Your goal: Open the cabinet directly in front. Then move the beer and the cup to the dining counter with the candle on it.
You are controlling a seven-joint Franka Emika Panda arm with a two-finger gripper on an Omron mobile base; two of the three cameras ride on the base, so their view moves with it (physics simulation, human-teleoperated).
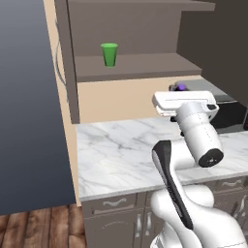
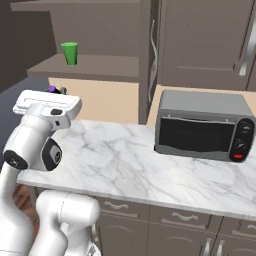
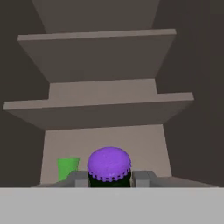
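Observation:
The cabinet point(image 1: 145, 65) stands open, its bare shelves in the hand view too. The green cup point(image 1: 109, 54) stands upright on its lower shelf, left of middle, and shows as well in the right base view point(image 2: 69, 53) and low left in the hand view point(image 3: 68, 167). My gripper point(image 3: 109, 179) is shut on the beer point(image 3: 109, 164), whose purple cap sits between the two fingertips. The cap peeks over the white hand point(image 1: 181, 87), also in the right base view point(image 2: 51, 89). The hand hangs above the marble worktop, below and right of the cup. The dining counter and candle are out of view.
A white marble worktop point(image 1: 121, 155) with dark drawer fronts lies under the arm. A grey toaster oven point(image 2: 202, 125) stands on it to the right. The open cabinet door point(image 1: 223, 43) juts out at the right. A closed tall cabinet point(image 2: 205, 40) hangs above the oven.

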